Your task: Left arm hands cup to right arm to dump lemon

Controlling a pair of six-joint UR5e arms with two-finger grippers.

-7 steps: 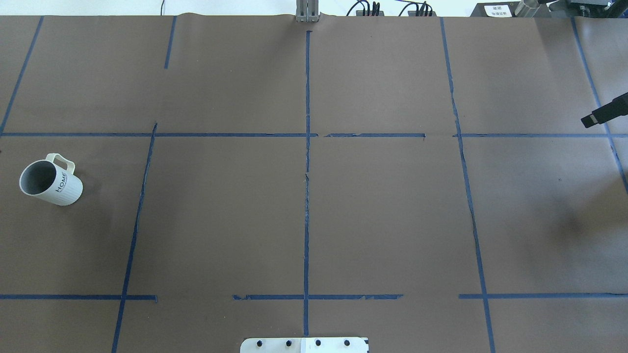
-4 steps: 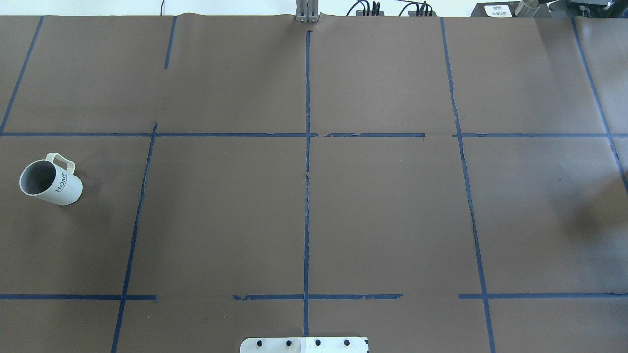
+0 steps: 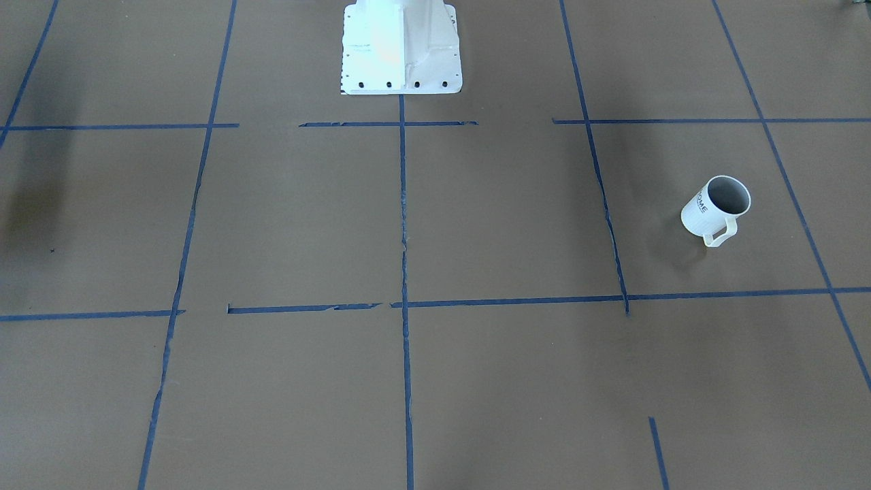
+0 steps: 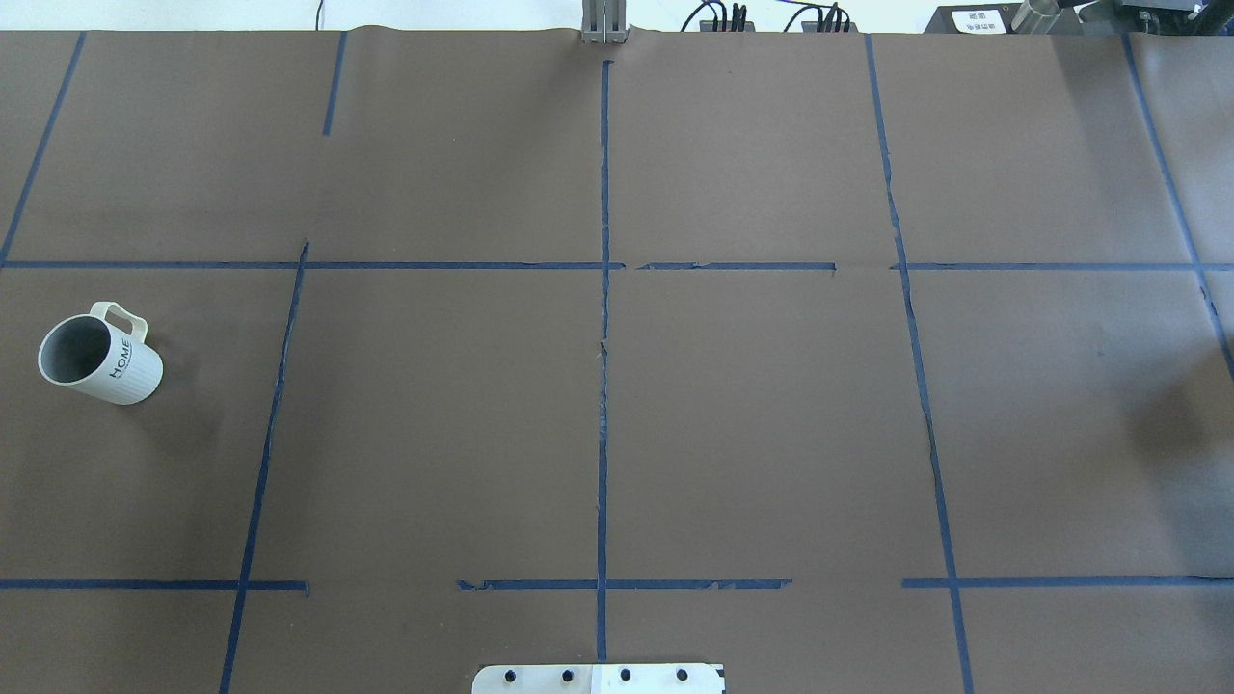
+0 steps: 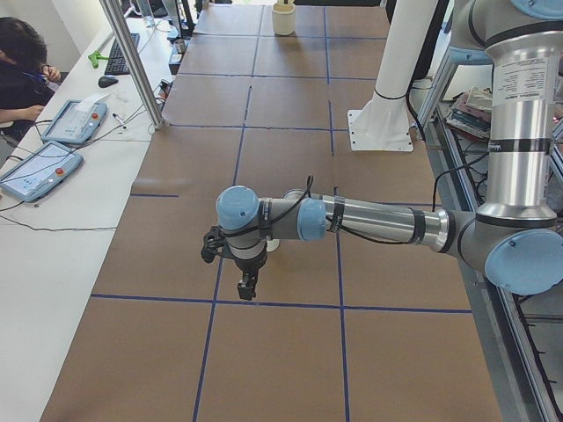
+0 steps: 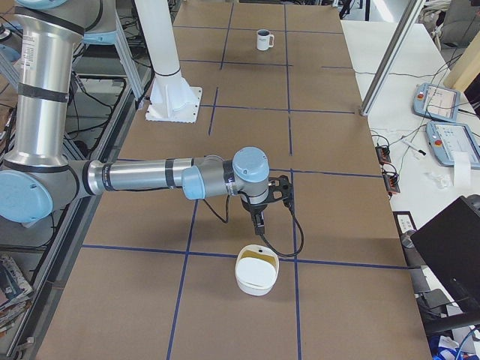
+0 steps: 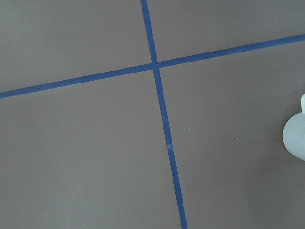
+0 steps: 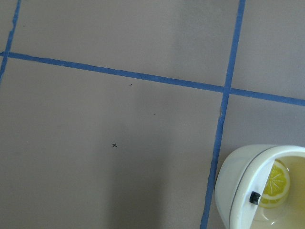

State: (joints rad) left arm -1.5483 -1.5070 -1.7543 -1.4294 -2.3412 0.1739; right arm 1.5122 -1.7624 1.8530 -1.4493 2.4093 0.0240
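The cup [image 4: 96,361], a white ribbed mug marked "HOME", stands upright on the table at my left, and its grey inside looks empty [image 3: 714,207]. Its rim edges into the left wrist view [image 7: 295,138]. The left gripper [image 5: 247,287] hangs pointing down a little beside the cup, and I cannot tell if it is open or shut. At the table's other end the lemon [image 8: 275,183], a yellow slice, lies in a white bowl [image 6: 256,271]. The right gripper [image 6: 259,227] hovers just behind that bowl, its state unclear.
The white robot pedestal [image 3: 401,47] stands at the middle of the near table edge. Blue tape lines [image 4: 603,337] grid the brown table cover. A person [image 5: 18,70] sits at a side desk with teach pendants [image 6: 439,101]. An aluminium post [image 5: 132,61] rises beside the table.
One second ago a black gripper tip showed at the right edge of the overhead view. It has drawn out of that view, and only a shadow remains there. The cup has not moved.
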